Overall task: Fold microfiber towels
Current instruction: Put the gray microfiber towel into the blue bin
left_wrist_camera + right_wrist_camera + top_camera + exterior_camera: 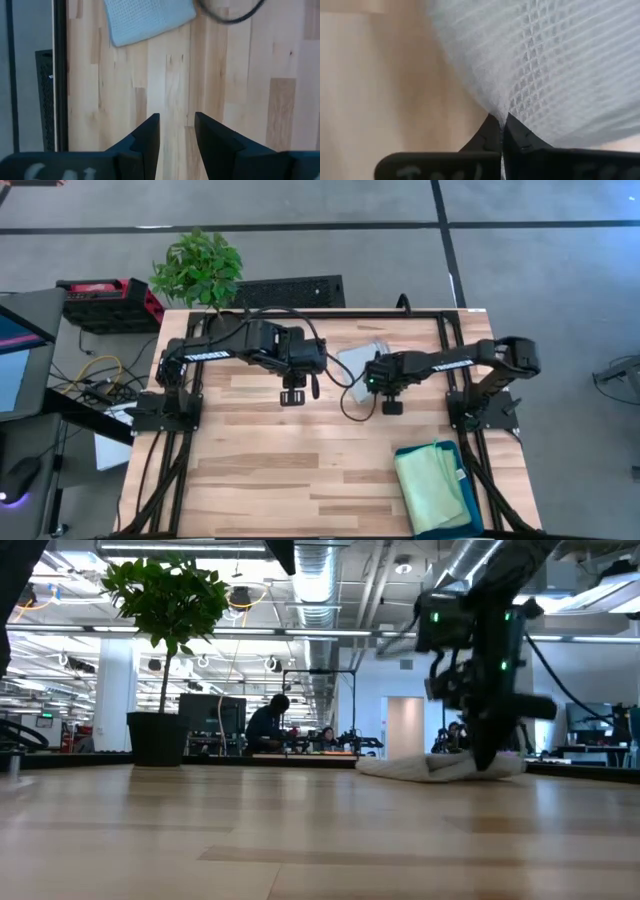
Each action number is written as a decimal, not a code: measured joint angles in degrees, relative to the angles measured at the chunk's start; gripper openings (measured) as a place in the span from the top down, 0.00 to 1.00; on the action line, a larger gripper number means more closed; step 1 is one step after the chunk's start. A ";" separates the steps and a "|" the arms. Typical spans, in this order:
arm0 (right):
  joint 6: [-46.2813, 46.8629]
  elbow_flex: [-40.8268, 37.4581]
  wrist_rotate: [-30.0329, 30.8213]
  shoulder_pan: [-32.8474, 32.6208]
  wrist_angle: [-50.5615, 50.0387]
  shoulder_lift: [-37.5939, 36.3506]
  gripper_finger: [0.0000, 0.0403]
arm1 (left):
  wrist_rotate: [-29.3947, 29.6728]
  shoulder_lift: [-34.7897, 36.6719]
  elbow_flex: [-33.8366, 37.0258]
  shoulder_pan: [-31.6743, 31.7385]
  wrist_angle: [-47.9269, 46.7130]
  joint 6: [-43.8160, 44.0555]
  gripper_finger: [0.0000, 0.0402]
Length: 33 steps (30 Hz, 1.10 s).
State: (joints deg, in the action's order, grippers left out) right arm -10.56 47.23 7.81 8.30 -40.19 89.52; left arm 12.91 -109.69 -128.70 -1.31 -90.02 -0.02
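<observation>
bare table [280,470] front-left; bin [440,490] blocking front-right corner

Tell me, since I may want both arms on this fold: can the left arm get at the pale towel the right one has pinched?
Probably yes: the pale towel lies on bare wood just ahead of the open left gripper, nothing between.

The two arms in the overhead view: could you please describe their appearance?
Both are dark, jointed arms with white lettering along a link and black cables looping off them. The left gripper and right gripper end in black, wedge-shaped fingers. A green light glows near the right wrist.
</observation>
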 joint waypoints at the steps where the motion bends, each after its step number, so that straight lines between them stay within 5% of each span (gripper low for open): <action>1: 0.09 0.54 -0.02 -0.78 -1.74 -1.44 0.98 | 0.00 0.00 0.00 -0.28 0.00 0.17 0.71; 7: 6.09 2.83 -0.03 -6.11 -10.24 -11.30 0.96 | 0.01 0.00 -0.02 -1.81 0.00 0.27 0.71; 18: 31.99 3.53 -5.19 -24.75 -23.50 -23.76 0.96 | 1.44 0.00 -0.02 -3.78 0.01 0.27 0.71; 33: 65.81 10.55 -8.67 -52.65 -23.45 -26.14 0.98 | 1.47 0.00 -0.02 -3.81 0.00 0.29 0.71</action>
State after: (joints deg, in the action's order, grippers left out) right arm 55.26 57.78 -0.86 -44.35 -63.64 63.37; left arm 14.37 -109.69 -128.73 -5.13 -90.02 0.27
